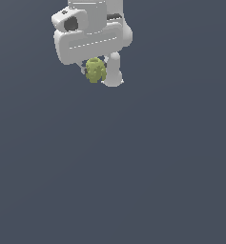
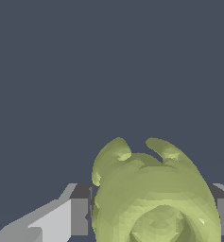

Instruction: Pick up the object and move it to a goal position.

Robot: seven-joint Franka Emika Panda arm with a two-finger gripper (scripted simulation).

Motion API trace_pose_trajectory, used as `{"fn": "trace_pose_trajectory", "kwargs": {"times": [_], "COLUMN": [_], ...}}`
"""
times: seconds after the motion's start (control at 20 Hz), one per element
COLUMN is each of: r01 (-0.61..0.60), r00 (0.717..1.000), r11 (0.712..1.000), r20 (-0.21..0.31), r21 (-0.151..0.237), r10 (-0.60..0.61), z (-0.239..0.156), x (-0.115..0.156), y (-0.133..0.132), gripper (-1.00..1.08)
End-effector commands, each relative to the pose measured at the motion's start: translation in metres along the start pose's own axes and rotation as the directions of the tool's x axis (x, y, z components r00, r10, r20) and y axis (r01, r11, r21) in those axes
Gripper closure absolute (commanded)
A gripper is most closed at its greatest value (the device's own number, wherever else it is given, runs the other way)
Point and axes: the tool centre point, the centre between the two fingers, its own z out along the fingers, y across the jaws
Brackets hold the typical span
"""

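The object (image 1: 95,70) is a small lumpy olive blob with short knobs, hanging under the white gripper (image 1: 99,74) near the top of the exterior view. In the wrist view the object (image 2: 153,194) fills the space between both fingers (image 2: 79,210), whose grey pads press against its sides. The gripper is shut on it. A thin edge of one finger (image 1: 114,70) shows to the exterior view's left of the blob; the other is mostly hidden behind it.
A plain dark grey-blue surface (image 1: 133,167) fills everything around and below the gripper. The white hand body (image 1: 88,40) sits directly above the object.
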Motion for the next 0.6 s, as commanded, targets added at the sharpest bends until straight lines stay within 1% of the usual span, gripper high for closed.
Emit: {"fn": "trace_pose_trajectory", "kwargs": {"times": [0.0, 0.25, 0.55], "r01": [0.0, 0.0, -0.001], "r00": [1.0, 1.0, 1.0], "r11": [1.0, 1.0, 1.0], "r20": [0.001, 0.001, 0.002], "r21": [0.001, 0.001, 0.0], "r10": [0.0, 0.0, 0.001], "z": [-0.025, -0.066, -0.097], "x": [-0.013, -0.032, -0.045], "y": [0.001, 0.005, 0.008], "gripper": [1.08, 1.08, 1.08]}}
